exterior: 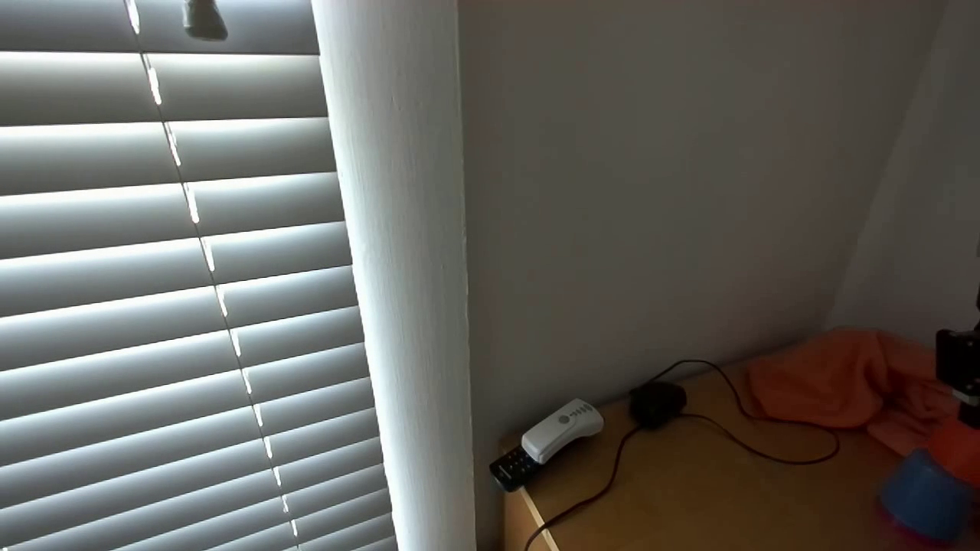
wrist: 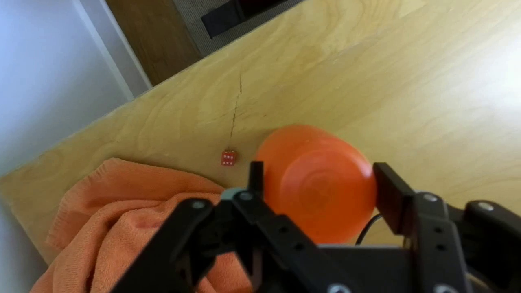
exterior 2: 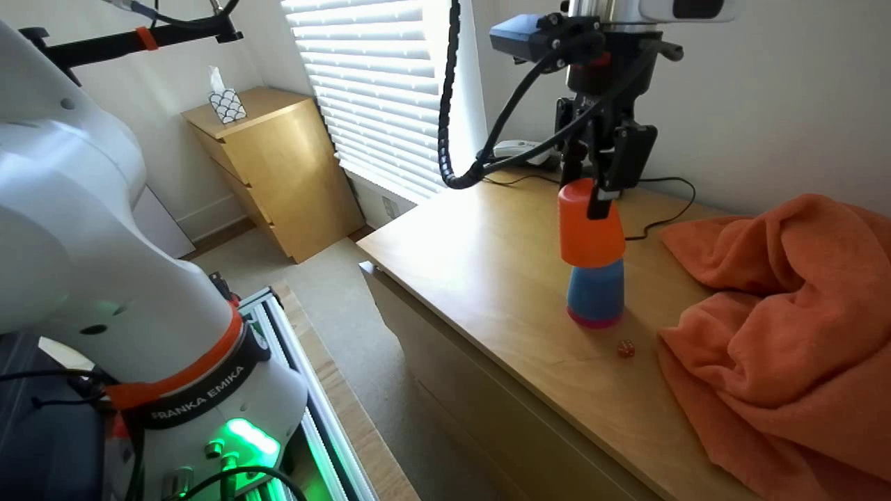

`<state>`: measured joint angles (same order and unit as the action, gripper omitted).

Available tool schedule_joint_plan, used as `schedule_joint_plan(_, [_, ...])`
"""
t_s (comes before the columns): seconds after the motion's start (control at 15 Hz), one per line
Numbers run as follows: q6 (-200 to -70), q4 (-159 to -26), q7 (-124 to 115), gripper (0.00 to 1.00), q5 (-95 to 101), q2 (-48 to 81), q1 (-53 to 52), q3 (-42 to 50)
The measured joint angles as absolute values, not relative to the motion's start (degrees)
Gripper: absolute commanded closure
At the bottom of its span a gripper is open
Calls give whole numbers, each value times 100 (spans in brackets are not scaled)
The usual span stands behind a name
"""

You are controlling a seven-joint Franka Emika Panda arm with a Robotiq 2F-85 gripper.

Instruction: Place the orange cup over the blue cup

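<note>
The orange cup (exterior 2: pixel 592 226) is upside down, base up, directly above the blue cup (exterior 2: pixel 596 292). Its lower rim hides the blue cup's top; whether it rests on it I cannot tell. A magenta band (exterior 2: pixel 593 322) shows beneath the blue cup. My gripper (exterior 2: pixel 586 193) has a finger on each side of the orange cup's upper part, both apparently touching it. In the wrist view the fingers (wrist: pixel 318 167) flank the orange cup (wrist: pixel 319 191), which hides the blue cup. In an exterior view the orange cup (exterior: pixel 953 448) and blue cup (exterior: pixel 925 496) are at the right edge.
A red die (exterior 2: pixel 626 348) lies on the wooden dresser top (exterior 2: pixel 480 264) near the cups. A crumpled orange towel (exterior 2: pixel 800 327) lies beside them. A black cable with an adapter (exterior: pixel 657 404), a white handset (exterior: pixel 563 431) and a black remote (exterior: pixel 514 468) are near the wall.
</note>
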<state>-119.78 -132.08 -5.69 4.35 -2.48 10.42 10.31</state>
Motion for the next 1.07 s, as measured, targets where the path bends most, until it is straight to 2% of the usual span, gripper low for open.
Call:
schedule_joint_plan(0.27, [-12167,-13001,-445,58,110,182,1046,1052])
schedule_joint_plan(0.33, [-12172,-12943,-430,8,67,274,1046,1052])
schedule_joint_plan(0.53, [-12166,-12799,-427,0,48,527,1048,1057])
schedule_joint_plan(1.07, [-12145,-12699,-501,0,102,247,1048,1073])
